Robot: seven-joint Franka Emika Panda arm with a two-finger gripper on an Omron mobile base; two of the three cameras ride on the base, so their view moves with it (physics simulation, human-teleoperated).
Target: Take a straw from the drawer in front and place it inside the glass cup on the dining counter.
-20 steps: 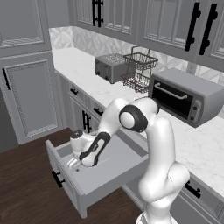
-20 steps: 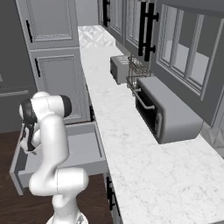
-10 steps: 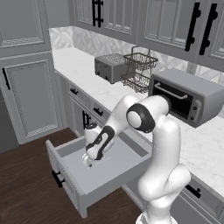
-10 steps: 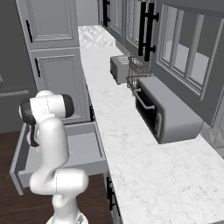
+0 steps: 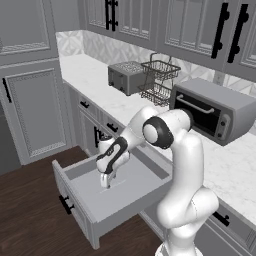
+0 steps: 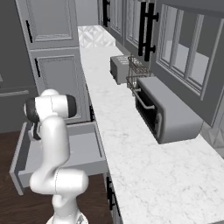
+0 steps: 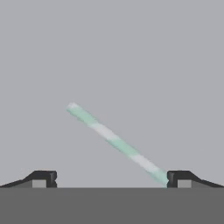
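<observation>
The grey drawer [image 5: 75, 205] stands pulled out below the worktop, and its pale floor [image 7: 131, 65] fills the hand view. My gripper [image 5: 105, 181] reaches down into it, fingers pointing at the floor. A thin straw [image 7: 116, 143] with pale green and white bands lies flat on that floor. It runs slantwise from the upper left down to my right fingertip [image 7: 178, 177]. My gripper [image 7: 111, 177] is open, with the straw's lower end close to that right fingertip and nothing held. The glass cup and the dining counter are out of view.
On the marble worktop [image 5: 95, 82] behind the drawer stand a toaster [image 5: 125, 77], a wire rack [image 5: 159, 80] and a toaster oven [image 5: 212, 110]. A tall grey cupboard door [image 5: 35, 110] is to the left. Dark wood floor [image 5: 30, 200] lies in front of the drawer [image 6: 83, 148].
The hand has shifted a little to the right over the drawer and risen a little. The jaws have stayed open.
</observation>
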